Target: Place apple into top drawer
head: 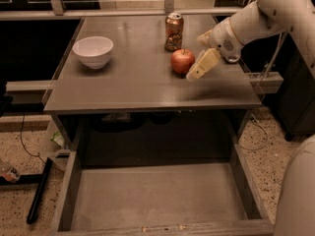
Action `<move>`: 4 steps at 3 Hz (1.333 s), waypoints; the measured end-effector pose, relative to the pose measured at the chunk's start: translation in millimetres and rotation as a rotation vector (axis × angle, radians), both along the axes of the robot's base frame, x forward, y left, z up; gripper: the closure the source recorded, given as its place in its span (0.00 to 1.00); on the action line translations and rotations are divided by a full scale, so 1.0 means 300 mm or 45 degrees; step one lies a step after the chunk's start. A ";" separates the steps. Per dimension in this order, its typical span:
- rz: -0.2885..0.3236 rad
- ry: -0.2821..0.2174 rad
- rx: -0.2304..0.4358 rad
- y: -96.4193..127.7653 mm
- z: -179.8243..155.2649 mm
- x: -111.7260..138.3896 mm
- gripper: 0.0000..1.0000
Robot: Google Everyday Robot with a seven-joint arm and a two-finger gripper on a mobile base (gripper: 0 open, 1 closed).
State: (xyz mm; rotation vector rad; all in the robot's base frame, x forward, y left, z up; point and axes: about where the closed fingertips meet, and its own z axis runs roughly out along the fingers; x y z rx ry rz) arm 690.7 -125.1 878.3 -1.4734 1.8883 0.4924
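The red apple (182,61) with yellowish patches stands on the grey tabletop (138,82), right of centre, in front of a soda can. My gripper (196,57) hovers just right of the apple, at its height, open and empty, with one cream finger (202,66) pointing down-left beside the apple. The top drawer (147,195) is pulled out below the table's front edge; its flat grey bottom is bare.
A soda can (173,31) stands just behind the apple. A white bowl (93,51) sits on the left of the tabletop. My white arm (266,14) reaches in from the upper right. Cables and a black bar lie on the floor at the left.
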 end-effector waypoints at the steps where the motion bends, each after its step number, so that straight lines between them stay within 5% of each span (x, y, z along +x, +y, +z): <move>1: -0.014 0.045 0.046 0.040 -0.018 0.023 0.00; 2: -0.027 0.072 0.050 0.082 -0.036 0.038 0.00; 4: -0.027 0.073 0.050 0.083 -0.037 0.039 0.42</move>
